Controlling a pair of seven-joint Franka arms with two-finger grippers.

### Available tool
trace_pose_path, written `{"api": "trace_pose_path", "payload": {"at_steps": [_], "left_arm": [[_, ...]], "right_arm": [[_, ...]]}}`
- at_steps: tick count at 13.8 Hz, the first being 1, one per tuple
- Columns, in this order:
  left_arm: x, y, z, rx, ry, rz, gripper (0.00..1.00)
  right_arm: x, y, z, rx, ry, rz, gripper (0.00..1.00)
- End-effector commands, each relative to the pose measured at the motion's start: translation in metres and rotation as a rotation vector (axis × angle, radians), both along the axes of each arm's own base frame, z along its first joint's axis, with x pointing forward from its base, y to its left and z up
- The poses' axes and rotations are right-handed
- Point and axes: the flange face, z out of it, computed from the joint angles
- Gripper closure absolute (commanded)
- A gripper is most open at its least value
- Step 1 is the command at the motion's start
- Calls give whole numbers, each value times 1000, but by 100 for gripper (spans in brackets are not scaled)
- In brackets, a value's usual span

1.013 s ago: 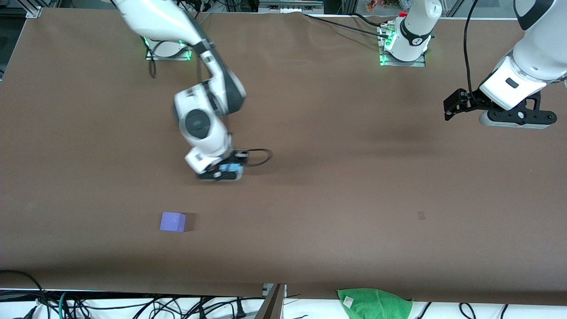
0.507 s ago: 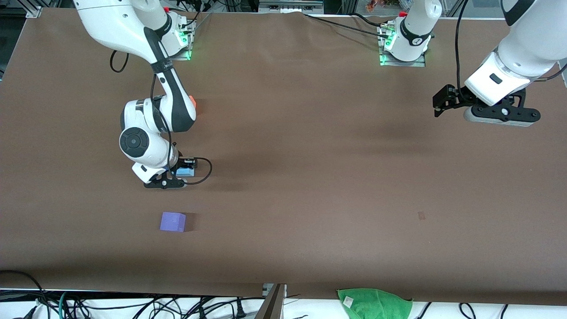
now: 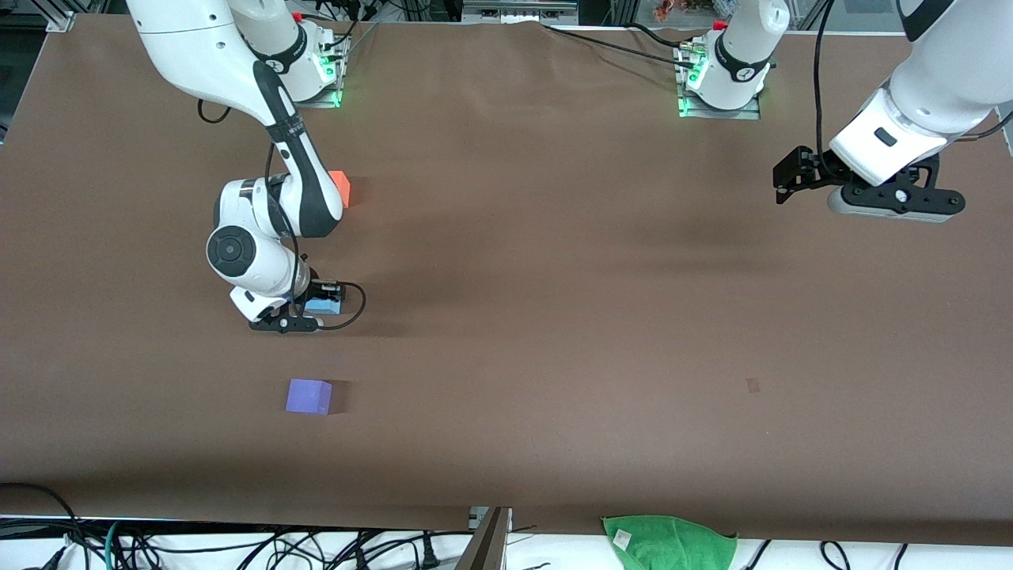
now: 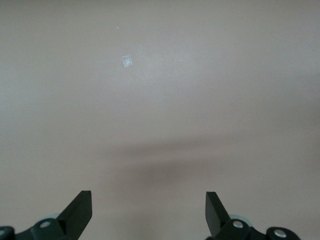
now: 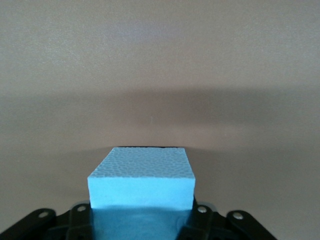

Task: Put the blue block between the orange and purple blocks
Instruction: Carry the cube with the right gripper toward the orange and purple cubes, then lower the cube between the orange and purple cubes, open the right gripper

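Note:
My right gripper point(image 3: 310, 311) is shut on the blue block point(image 3: 323, 305), a light sky-blue cube, low over the brown table between the orange block point(image 3: 340, 187) and the purple block point(image 3: 309, 396). In the right wrist view the blue block point(image 5: 141, 184) fills the space between the jaws. The orange block is partly hidden by my right arm. The purple block lies nearer to the front camera. My left gripper point(image 3: 791, 184) is open and empty, up in the air over the left arm's end of the table; its fingertips point(image 4: 80, 210) stand wide apart over bare table.
A green cloth point(image 3: 669, 542) lies off the table's near edge. Cables point(image 3: 237, 546) run along that edge. A small pale mark point(image 4: 127, 61) shows on the table under my left gripper. The arm bases point(image 3: 720, 79) stand at the back edge.
My right gripper carried the blue block toward the right arm's end of the table, then slowed between the orange and purple blocks. My left gripper shifted slightly.

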Motion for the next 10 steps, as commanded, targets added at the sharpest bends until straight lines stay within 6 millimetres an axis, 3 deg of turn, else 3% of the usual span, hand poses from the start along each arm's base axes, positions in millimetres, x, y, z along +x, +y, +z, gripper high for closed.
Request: {"api": "trace_pose_path", "payload": {"at_steps": [1, 3, 5, 8, 10], "left_arm": [[1, 1, 9, 22, 1, 6, 0], [1, 1, 9, 24, 3, 6, 0], [1, 1, 9, 24, 3, 6, 0], [0, -3, 10, 24, 1, -2, 0], [0, -3, 10, 24, 2, -2, 0]], "right_arm": [[-2, -1, -2, 22, -3, 0, 0], [1, 1, 12, 31, -10, -5, 0], [4, 6, 55, 58, -12, -23, 0], [5, 9, 139, 107, -16, -59, 0], [11, -9, 206, 119, -6, -62, 0]]}}
